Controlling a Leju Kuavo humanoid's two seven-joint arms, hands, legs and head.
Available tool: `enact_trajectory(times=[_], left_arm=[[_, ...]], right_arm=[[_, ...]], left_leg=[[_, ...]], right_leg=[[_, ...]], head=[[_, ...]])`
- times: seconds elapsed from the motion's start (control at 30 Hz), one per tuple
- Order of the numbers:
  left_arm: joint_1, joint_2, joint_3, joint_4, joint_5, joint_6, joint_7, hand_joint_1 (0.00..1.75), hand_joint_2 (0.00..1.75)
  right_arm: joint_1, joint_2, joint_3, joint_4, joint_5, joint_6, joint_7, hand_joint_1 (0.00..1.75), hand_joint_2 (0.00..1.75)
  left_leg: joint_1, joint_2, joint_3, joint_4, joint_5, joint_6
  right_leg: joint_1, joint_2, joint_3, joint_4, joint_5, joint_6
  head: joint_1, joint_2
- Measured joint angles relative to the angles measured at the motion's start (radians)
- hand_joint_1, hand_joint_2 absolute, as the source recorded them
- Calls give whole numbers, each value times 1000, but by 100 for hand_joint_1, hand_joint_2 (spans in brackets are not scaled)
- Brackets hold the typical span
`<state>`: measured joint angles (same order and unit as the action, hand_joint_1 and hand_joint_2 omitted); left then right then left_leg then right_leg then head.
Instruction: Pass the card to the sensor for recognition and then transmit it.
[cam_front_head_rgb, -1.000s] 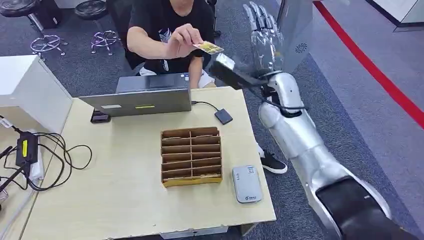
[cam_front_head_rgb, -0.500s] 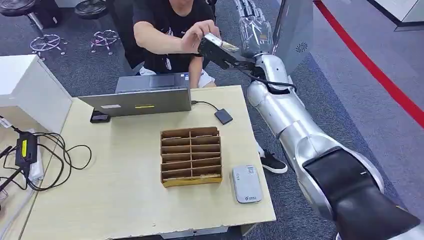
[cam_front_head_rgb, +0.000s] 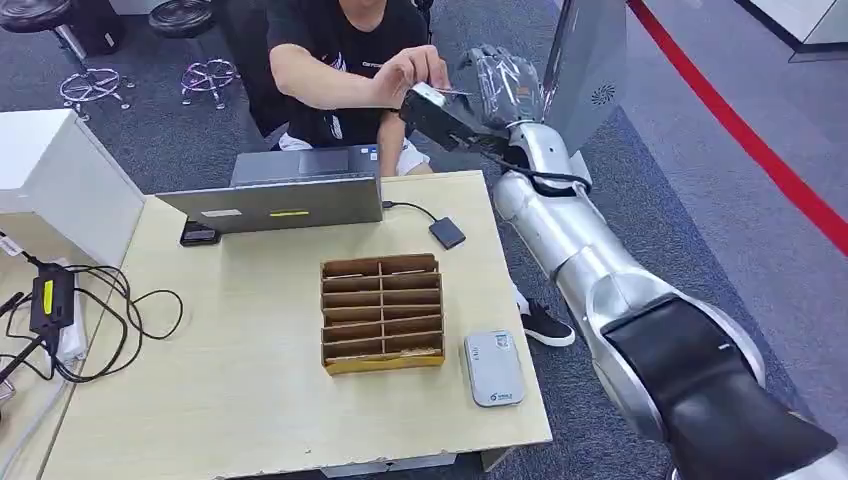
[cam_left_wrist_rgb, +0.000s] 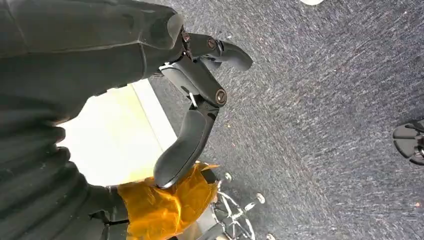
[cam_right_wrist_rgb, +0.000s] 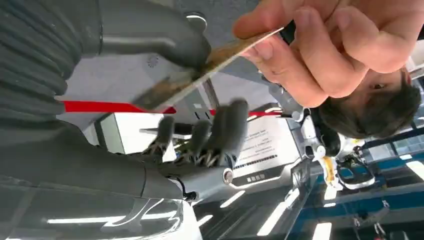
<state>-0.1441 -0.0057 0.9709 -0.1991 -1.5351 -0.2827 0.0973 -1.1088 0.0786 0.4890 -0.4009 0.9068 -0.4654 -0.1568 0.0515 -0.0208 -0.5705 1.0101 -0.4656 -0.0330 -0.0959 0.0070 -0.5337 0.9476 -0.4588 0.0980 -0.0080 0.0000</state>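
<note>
A person's hand (cam_front_head_rgb: 410, 72) holds a yellowish card (cam_front_head_rgb: 452, 92) out beyond the table's far edge. My right hand (cam_front_head_rgb: 505, 80) is raised there, fingers bent toward the card. Seen from the right wrist, the card (cam_right_wrist_rgb: 200, 75) lies against my thumb (cam_right_wrist_rgb: 185, 42), and the person's fingers (cam_right_wrist_rgb: 325, 50) still pinch its other end. My fingers (cam_right_wrist_rgb: 220, 125) stand apart from the card with a gap. The grey card sensor (cam_front_head_rgb: 494, 367) lies flat at the table's near right corner. My left hand (cam_left_wrist_rgb: 195, 100) hangs over the carpet, fingers loose, holding nothing.
A cardboard slotted organiser (cam_front_head_rgb: 383, 312) stands mid-table. A laptop (cam_front_head_rgb: 275, 195) sits at the far edge, with a small black box (cam_front_head_rgb: 447, 233) cabled beside it. Cables and a power brick (cam_front_head_rgb: 50, 300) lie left. A grey cabinet (cam_front_head_rgb: 590, 60) stands behind my right hand.
My right arm swung left toward the person and its fingers bent inward. The person moved the card up to my hand, where it now touches my thumb.
</note>
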Motion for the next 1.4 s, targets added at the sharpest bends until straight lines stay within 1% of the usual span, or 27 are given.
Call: enact_trajectory(times=[0.07, 0.17, 0.37, 0.5, 0.6, 0.63, 0.7, 0.8, 0.87, 0.93, 1.0, 1.07, 1.13, 1.2, 1.4], left_arm=[[0, 0, 0, 0, 0, 2, 4, 0, 175], [0, 0, 0, 0, 0, 5, 4, 0, 175], [2, 0, 0, 0, 1, 12, 4, 0, 175], [8, 1, 0, 0, 5, 20, 2, 0, 175], [22, 1, 2, 0, 23, 33, -12, 0, 175], [27, 2, 5, 0, 31, 35, -16, 0, 175], [37, 2, 11, 0, 46, 40, -17, 0, 175], [53, 2, 33, 0, 78, 46, -14, 0, 175], [62, 3, 50, 0, 100, 53, -11, 0, 175], [68, 4, 68, 0, 121, 60, -6, 0, 175], [77, 5, 87, 0, 137, 65, -5, 0, 175], [82, 7, 103, 0, 147, 71, -3, 0, 175], [86, 8, 113, 0, 150, 71, -3, 0, 175], [86, 10, 123, 0, 150, 71, -3, 0, 175], [85, 10, 134, 0, 150, 71, -3, 0, 175]], right_arm=[[0, 8, -1, 0, 4, -13, -7, 173, 175], [3, 21, -1, -8, 8, -23, -35, 175, 175], [8, 28, 5, -14, 24, -4, -45, 175, 175], [22, 22, 5, -28, 8, -6, -97, 175, 175], [58, -8, 5, -72, -28, -8, -163, 175, 175], [78, -26, 5, -101, -42, -8, -188, 175, 175], [140, -67, 5, -174, -72, -6, -210, 175, 175], [282, -170, 2, -344, -140, -5, -225, 175, 175], [400, -246, -20, -469, -209, 17, -245, 175, 175], [531, -318, -60, -594, -284, 62, -270, 175, 175], [672, -380, -110, -703, -318, 93, -290, 175, 175], [784, -437, -165, -796, -334, 135, -300, 175, 175], [857, -473, -210, -867, -340, 162, -305, 175, 175], [904, -500, -243, -919, -338, 179, -304, 175, 175], [960, -536, -282, -998, -332, 192, -296, 175, 175]], left_leg=[[0, 0, 0, 0, 0, 0], [0, 1, 0, 0, 0, 0], [0, 0, 0, 0, 0, 0], [0, 1, 0, 0, 0, 0], [0, 1, 1, 0, 0, 0], [0, 1, 1, 0, 0, 0], [0, 0, 1, 0, 0, 0], [0, -4, 1, 0, -2, 1], [0, -4, 1, 0, -3, 0], [0, -4, 1, 0, -4, 1], [0, -5, 1, 0, -6, 2], [0, -5, 0, 0, -7, 0], [0, -2, 1, -1, -7, 0], [0, 0, 1, -1, -7, 0], [0, -1, 2, -1, -7, 0]], right_leg=[[0, 0, -1, 0, 0, 0], [0, 0, -1, 0, 0, 0], [0, 0, -1, 0, 0, 0], [0, 1, -1, 0, 0, 0], [0, 0, -1, 0, 0, 0], [0, 0, -1, 0, 0, 0], [0, -1, -1, -2, 0, 0], [0, -6, 2, -4, -1, 0], [1, -6, 2, -6, -1, 0], [1, -6, 4, -7, -2, 1], [1, -6, 5, -7, -4, 0], [1, -6, 5, -7, -4, 0], [1, -4, 4, -7, -5, 0], [1, -3, 3, -7, -5, 0], [1, -3, 4, -7, -5, -1]], head=[[0, 0], [0, 0], [0, 0], [0, 0], [0, 0], [0, 0], [0, 0], [0, 0], [0, 0], [0, 0], [0, 0], [0, 0], [0, 0], [0, 0], [0, 0]])
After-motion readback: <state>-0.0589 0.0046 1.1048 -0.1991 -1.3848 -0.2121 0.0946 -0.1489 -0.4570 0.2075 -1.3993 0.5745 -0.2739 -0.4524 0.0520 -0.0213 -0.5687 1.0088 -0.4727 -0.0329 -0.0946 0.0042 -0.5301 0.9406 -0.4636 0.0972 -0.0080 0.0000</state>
